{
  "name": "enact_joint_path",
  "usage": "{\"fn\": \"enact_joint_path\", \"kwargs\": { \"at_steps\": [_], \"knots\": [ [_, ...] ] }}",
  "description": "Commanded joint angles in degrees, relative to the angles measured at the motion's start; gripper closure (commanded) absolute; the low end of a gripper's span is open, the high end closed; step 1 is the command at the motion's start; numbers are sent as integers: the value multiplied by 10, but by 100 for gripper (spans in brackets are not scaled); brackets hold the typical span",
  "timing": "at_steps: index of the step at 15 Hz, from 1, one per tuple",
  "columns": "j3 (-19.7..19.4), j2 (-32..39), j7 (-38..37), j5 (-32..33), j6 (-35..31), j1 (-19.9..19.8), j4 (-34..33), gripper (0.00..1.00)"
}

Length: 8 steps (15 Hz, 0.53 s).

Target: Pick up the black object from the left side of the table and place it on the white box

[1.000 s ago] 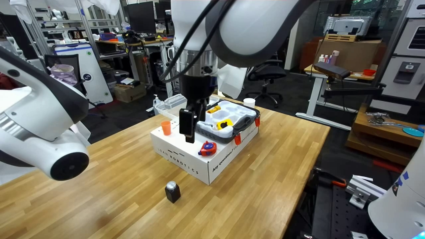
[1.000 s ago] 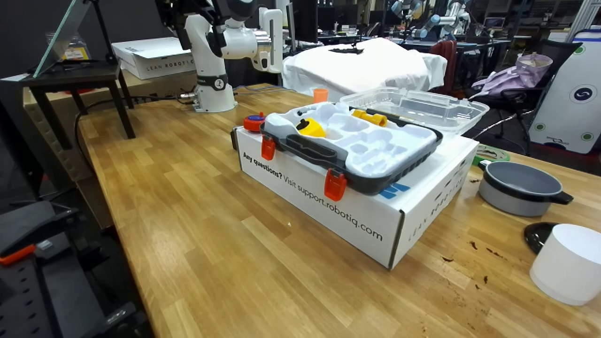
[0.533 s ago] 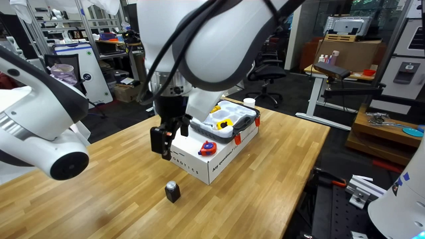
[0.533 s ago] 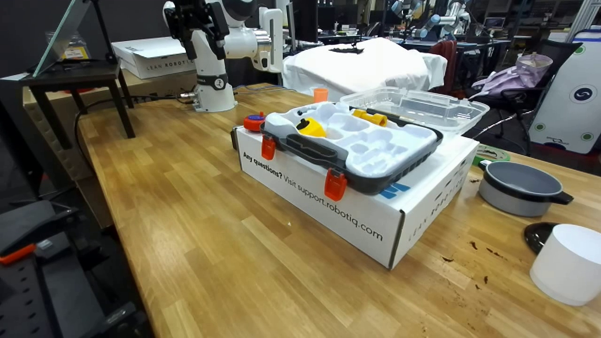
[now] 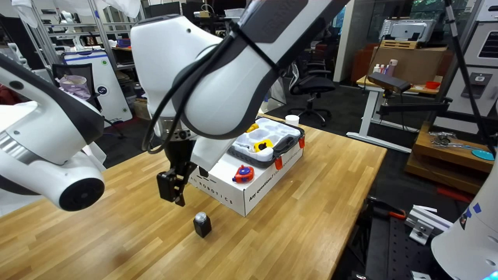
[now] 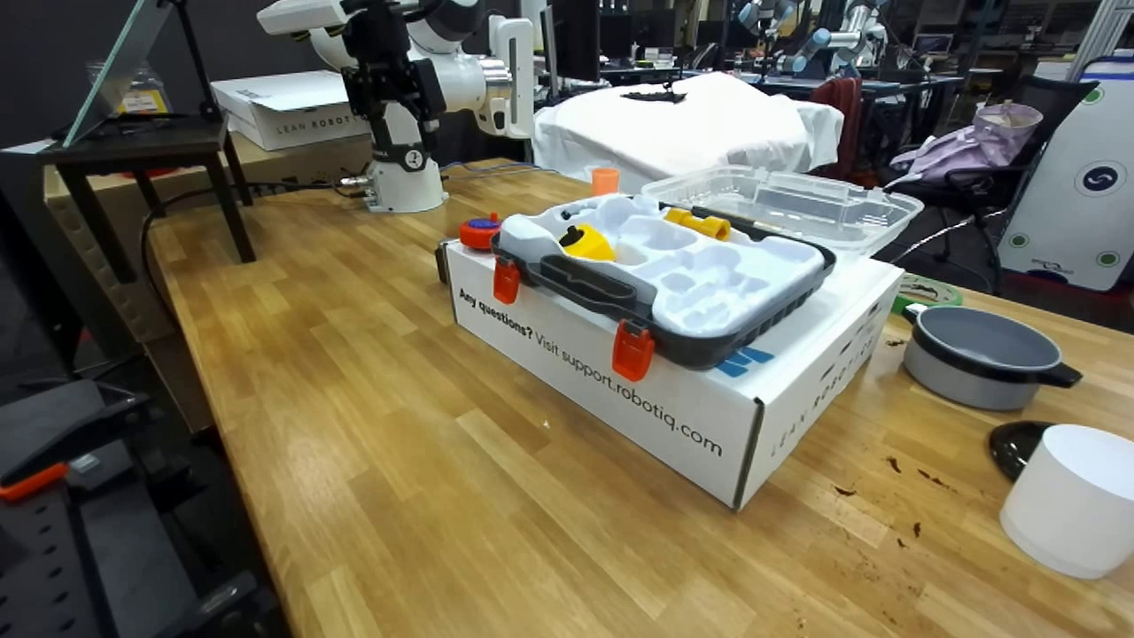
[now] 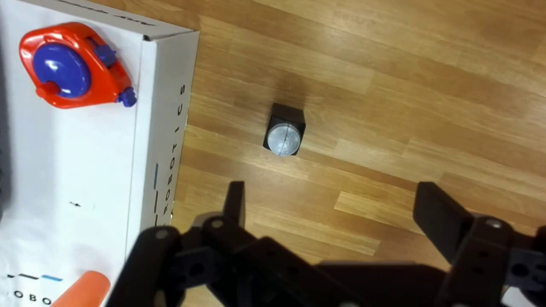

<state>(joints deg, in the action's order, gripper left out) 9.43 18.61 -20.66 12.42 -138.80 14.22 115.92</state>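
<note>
The black object (image 5: 202, 226) is a small black block with a round silver-grey top. It stands upright on the wooden table (image 5: 272, 249), a short way from the white box (image 5: 221, 194). In the wrist view the black object (image 7: 288, 112) lies beyond my fingertips, left of the gap's middle. In an exterior view only a dark sliver of it (image 6: 442, 262) shows behind the box (image 6: 602, 381). My gripper (image 7: 330, 187) is open and empty, its fingers wide apart. In an exterior view my gripper (image 5: 191, 187) hangs above the table beside the box, higher than the block.
On the box sit a red and purple toy (image 5: 244, 174), an open case (image 6: 611, 292) with yellow pieces, and an orange cup (image 6: 605, 181). A second white arm (image 5: 50, 147) stands nearby. A grey pot (image 6: 961, 372) and white cup (image 6: 1067, 505) stand past the box.
My gripper has moved off from over the white box and come down, nearer the black object. It stays open. The black object and box have not moved.
</note>
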Motion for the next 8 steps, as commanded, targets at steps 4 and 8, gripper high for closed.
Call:
{"fn": "enact_joint_path", "kwargs": {
  "at_steps": [4, 8],
  "knots": [
    [-12, -3, 4, -6, 1, 10, 0, 0],
    [-19, 1, -9, -7, -11, 11, -2, 0]
  ]
}}
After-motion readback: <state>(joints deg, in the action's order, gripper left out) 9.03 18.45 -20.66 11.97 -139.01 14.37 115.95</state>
